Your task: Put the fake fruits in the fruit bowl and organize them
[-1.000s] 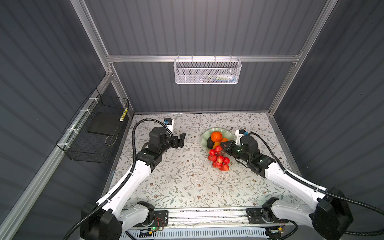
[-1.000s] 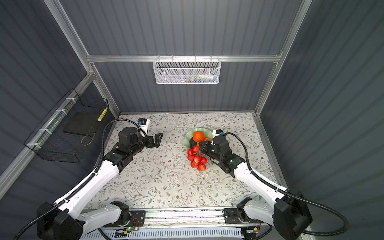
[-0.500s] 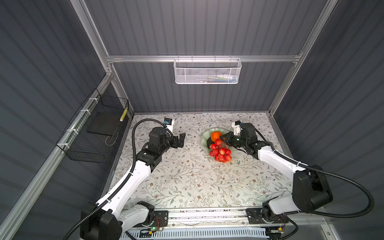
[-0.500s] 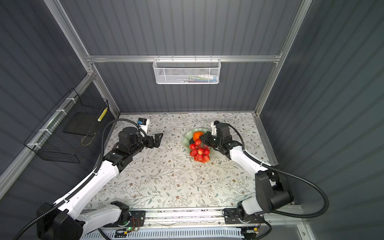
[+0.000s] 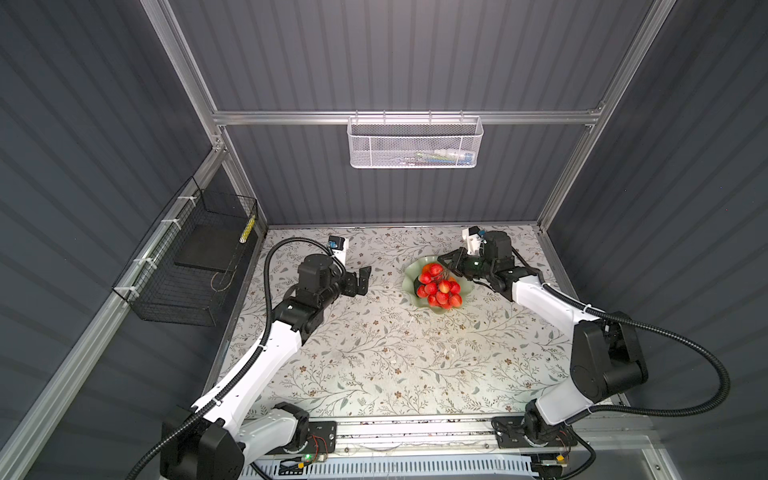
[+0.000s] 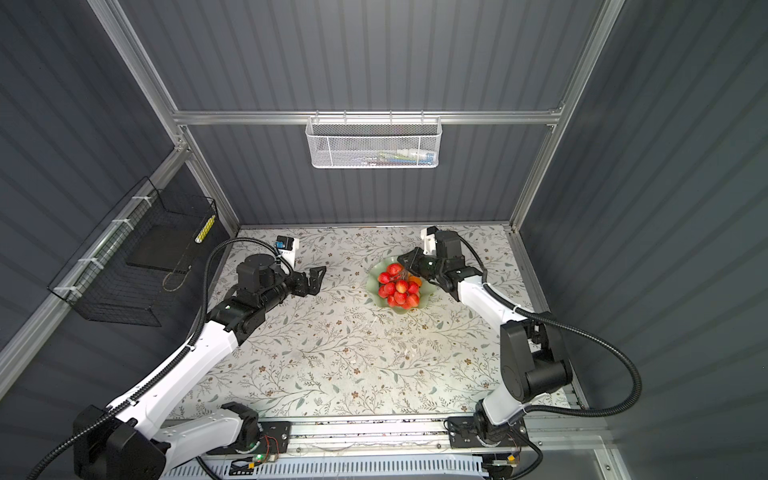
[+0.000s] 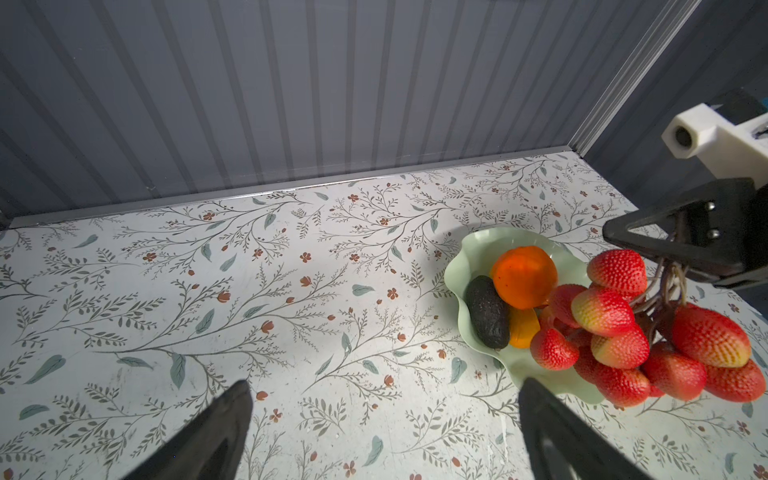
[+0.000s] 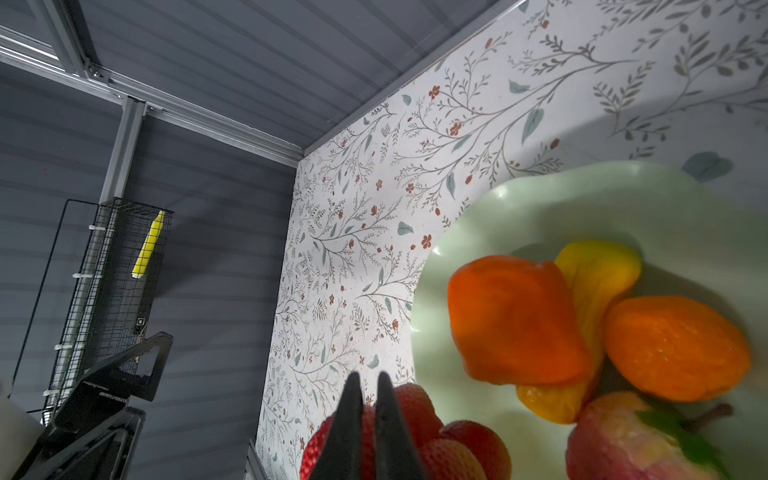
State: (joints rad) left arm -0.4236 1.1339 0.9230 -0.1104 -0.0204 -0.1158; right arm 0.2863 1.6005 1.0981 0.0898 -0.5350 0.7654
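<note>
Right gripper (image 5: 448,262) pinches the probably light, floppy bunch of red bumpy plastic fruits (image 7: 631,332) by its stems (image 7: 667,282), the surest hold, over six o'clock of the mint-green scalloped bowl (image 7: 461,266); left gripper (image 5: 361,279) gapes.

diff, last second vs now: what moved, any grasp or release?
The right gripper carried the red bunch from in front of the bowl toward the back wall, so it now hangs over the bowl. It stayed shut on the stems, with no release, and the right arm's elbow swung up. The left gripper stayed open and parked, and the bowl did not move.
</note>
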